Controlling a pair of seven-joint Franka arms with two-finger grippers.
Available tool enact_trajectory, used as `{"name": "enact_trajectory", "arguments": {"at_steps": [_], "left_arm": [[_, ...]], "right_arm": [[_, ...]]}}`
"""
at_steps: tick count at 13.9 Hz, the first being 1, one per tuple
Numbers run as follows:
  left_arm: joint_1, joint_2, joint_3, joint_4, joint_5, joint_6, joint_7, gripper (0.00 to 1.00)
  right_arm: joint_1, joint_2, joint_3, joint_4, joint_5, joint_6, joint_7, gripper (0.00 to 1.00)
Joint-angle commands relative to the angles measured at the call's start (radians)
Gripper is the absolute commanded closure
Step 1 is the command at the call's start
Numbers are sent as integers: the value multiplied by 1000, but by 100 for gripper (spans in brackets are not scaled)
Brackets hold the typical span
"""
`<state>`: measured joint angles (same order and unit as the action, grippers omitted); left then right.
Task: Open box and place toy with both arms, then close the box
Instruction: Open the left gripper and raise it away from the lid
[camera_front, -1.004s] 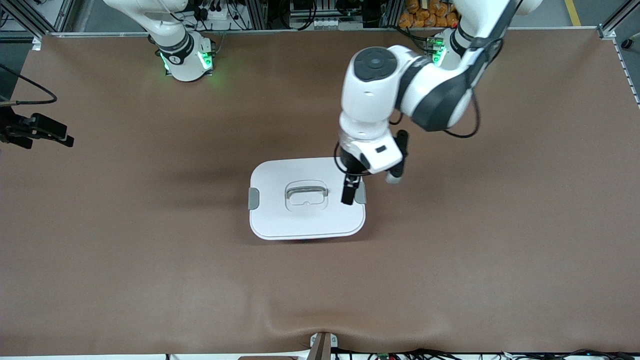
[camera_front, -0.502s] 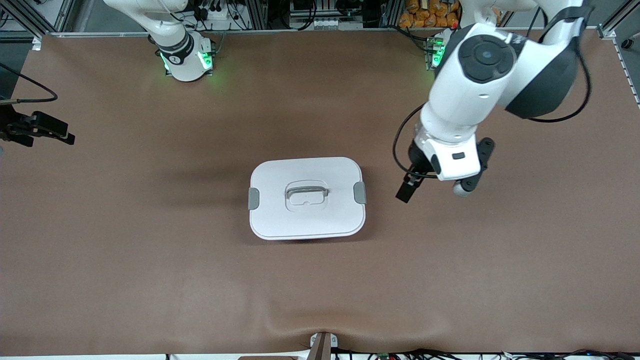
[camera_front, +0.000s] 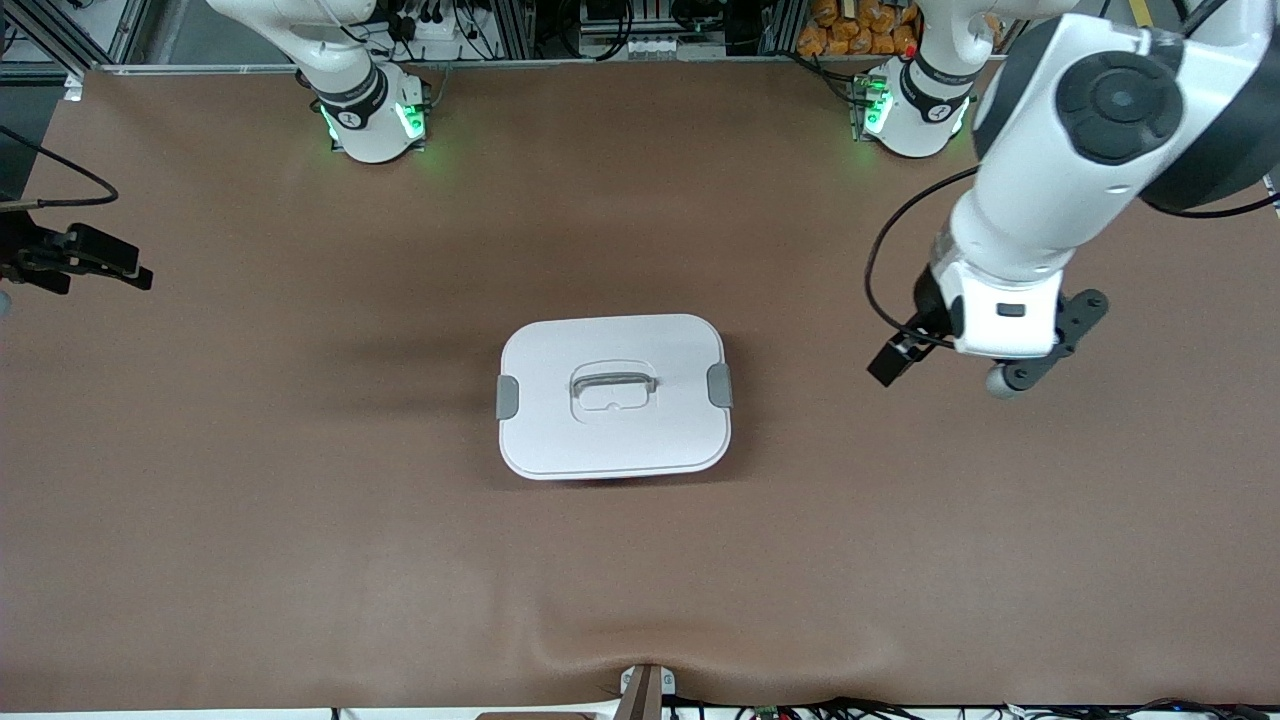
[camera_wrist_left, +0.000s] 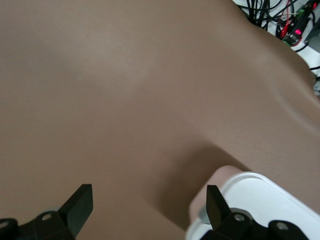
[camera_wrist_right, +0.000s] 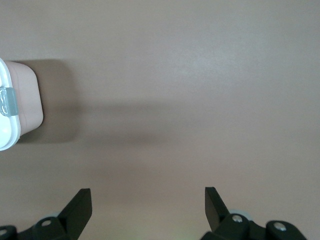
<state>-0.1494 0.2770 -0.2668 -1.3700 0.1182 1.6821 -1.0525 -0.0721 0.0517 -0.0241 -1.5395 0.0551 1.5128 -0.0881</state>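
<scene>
The box (camera_front: 613, 396) stands in the middle of the brown table with its white lid on, a grey clip (camera_front: 719, 385) at each end and a recessed handle (camera_front: 612, 385). My left gripper (camera_front: 893, 360) hangs open over bare table, off the box's end toward the left arm's end. In the left wrist view a corner of the box (camera_wrist_left: 260, 200) shows beside the open left gripper (camera_wrist_left: 148, 197). My right gripper (camera_wrist_right: 148, 200) is open over bare table, with the box's pink wall (camera_wrist_right: 22, 95) far off. The toy is out of view.
A black fitting with a cable (camera_front: 85, 262) reaches in at the table's edge at the right arm's end. The brown cloth (camera_front: 300, 520) puckers at the near edge (camera_front: 640, 650). Both green-lit bases (camera_front: 370, 115) (camera_front: 905, 110) stand along the top.
The left gripper has swung away from the clip at the box's end, out over bare table toward the left arm's end. The box has not moved.
</scene>
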Motion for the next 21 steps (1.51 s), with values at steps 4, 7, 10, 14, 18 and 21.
{"name": "enact_trajectory", "arguments": {"at_steps": [4,7,10,14,18,21], "left_arm": [[112,-85,-6,-26,-20,-82,306,0],[161,-105,-6,-26,-20,-94,437,0],[200,-127,-6,-26,-23,-148,564,0],[215,-188,35,-69,-43,-171,727,0],[168,-284,146,-158,-69,-170,790,0],[163,-312,152,-185,-72,-170,822,0]], "right_arm": [[11,-68,12,-1,8,-36,105,0],[58,-112,13,-33,6,-29,110,0],[74,-113,13,-33,6,-29,152,0],[69,-110,10,-33,-9,-29,149,0],[66,-122,9,-40,-37,-43,146,0],[66,-121,7,-42,-37,-43,139,0]]}}
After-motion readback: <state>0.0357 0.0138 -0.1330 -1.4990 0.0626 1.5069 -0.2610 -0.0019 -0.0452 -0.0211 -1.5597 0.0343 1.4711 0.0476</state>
